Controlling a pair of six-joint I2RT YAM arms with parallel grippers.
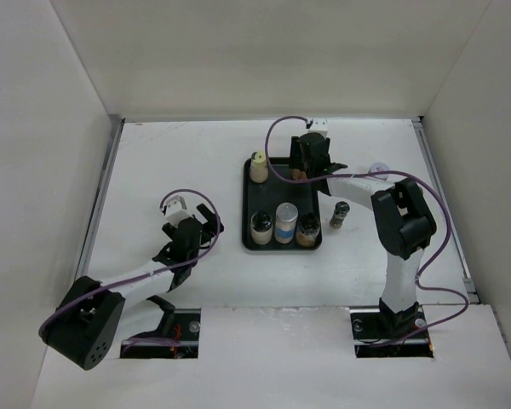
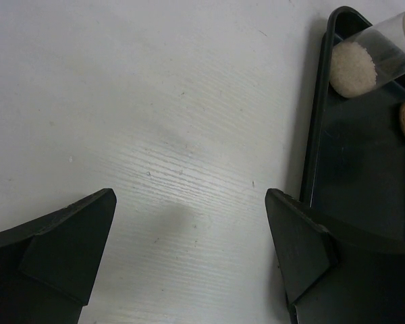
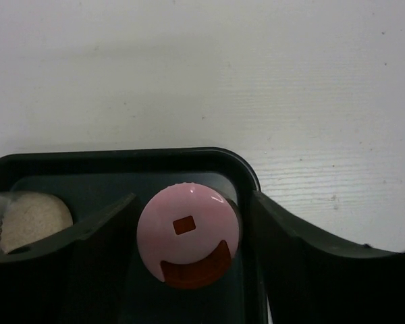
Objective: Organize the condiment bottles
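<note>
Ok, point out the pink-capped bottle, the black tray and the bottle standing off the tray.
pink-capped bottle [image 3: 189, 233]: right wrist view, middle of its cap.
black tray [image 1: 246, 204]: top external view, left rim.
bottle off the tray [image 1: 340, 214]: top external view, its body.

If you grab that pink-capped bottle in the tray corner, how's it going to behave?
The pink-capped bottle looks small, so it's probably light. It's round, so it may twist in a flat-fingered grip and roll if knocked over. The rim of the tray beside it should likely stop it sliding outward when pushed.
</note>
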